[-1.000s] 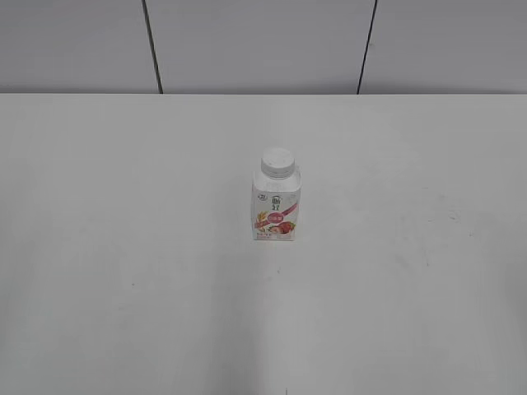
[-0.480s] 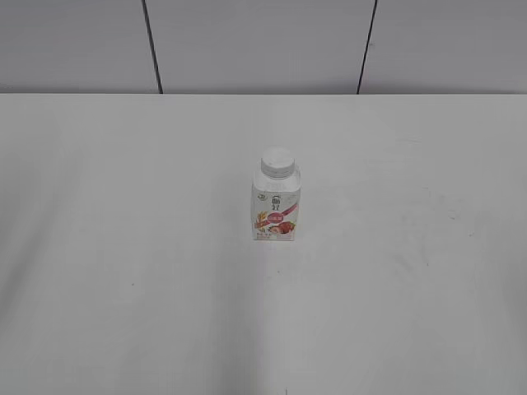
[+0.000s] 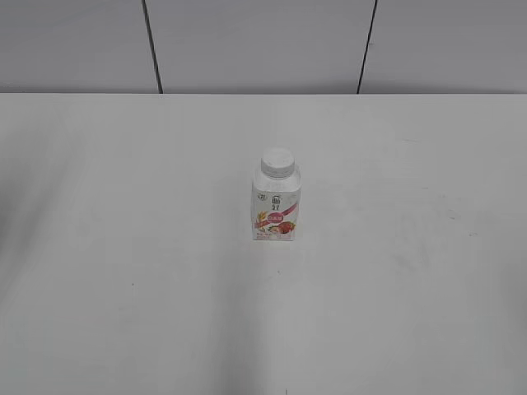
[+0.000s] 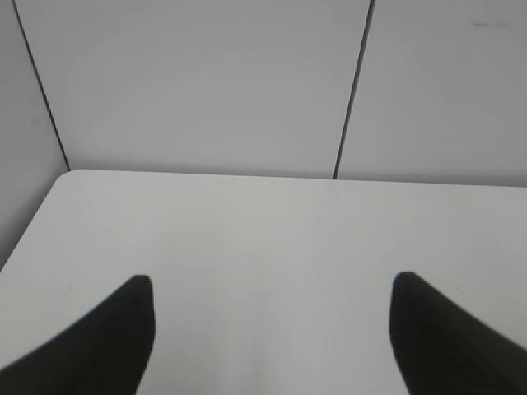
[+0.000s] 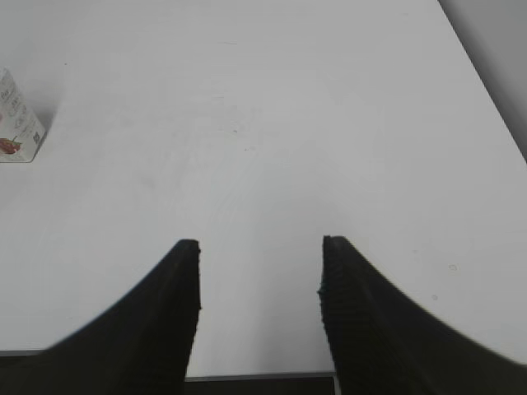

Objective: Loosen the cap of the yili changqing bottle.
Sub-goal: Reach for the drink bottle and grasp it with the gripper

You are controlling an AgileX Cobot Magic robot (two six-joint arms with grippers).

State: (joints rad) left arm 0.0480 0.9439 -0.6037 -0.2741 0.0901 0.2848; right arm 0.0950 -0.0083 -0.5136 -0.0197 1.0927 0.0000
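Observation:
The yili changqing bottle (image 3: 276, 207) stands upright near the middle of the white table (image 3: 123, 247), its pink-red label facing the exterior camera. Its white cap (image 3: 277, 162) sits on the neck. Neither arm shows in the exterior view. In the left wrist view my left gripper (image 4: 272, 284) is open wide over bare table, with nothing between its fingers. My right gripper (image 5: 259, 243) is open too, hanging above the table's near edge. The bottle's lower part (image 5: 16, 123) shows at the far left of the right wrist view, well away from the fingers.
Grey wall panels (image 3: 263, 45) with dark seams stand behind the table's far edge. The left wrist view shows the table's rounded far-left corner (image 4: 74, 177). The table's right edge (image 5: 486, 82) runs along the right wrist view.

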